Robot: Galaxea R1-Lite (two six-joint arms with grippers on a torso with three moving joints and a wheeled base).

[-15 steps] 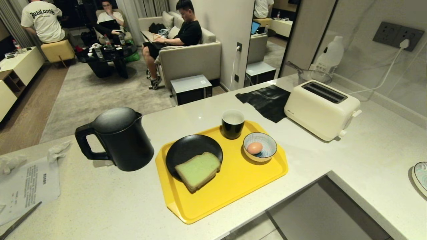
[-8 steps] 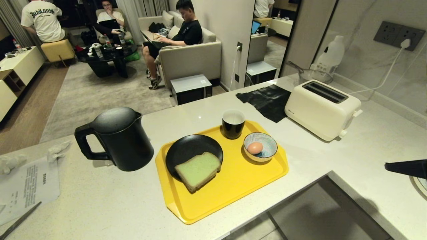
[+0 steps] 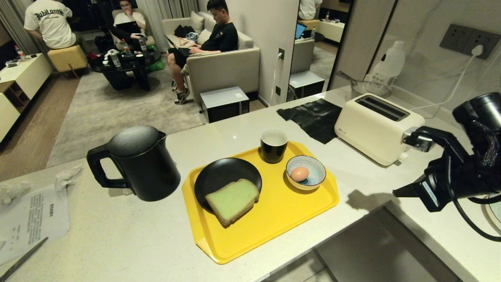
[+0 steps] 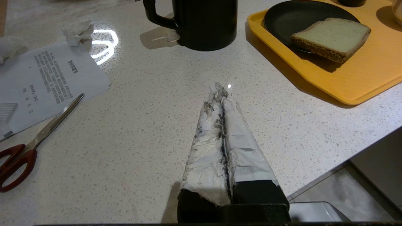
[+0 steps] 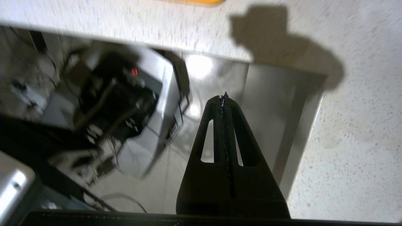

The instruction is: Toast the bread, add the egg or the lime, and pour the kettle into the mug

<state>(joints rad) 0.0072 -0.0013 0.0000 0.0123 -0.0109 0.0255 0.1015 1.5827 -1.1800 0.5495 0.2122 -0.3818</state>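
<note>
- Printed paper sheet (image 4: 50, 78), text too small to read; red-handled scissors (image 4: 28, 147) overlapping its edge.
- Left gripper (image 4: 221, 94): taped fingers pressed together, empty, above speckled stone counter (image 3: 117, 235).
- Kettle (image 3: 143, 164): matte black cylinder, domed lid.
- Yellow plastic tray (image 3: 274, 223): bread (image 3: 233, 200), green-faced, on black plate (image 3: 219, 176); glossy mug (image 3: 273, 145); egg (image 3: 300, 173) in striped bowl (image 3: 313, 172).
- Cream toaster (image 3: 377, 127).
- Right gripper (image 5: 223, 99): closed, empty, at counter's edge.

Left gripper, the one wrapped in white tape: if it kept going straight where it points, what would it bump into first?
Probably the kettle: the shut left gripper points over bare countertop toward its base, though depth is unclear.
</note>
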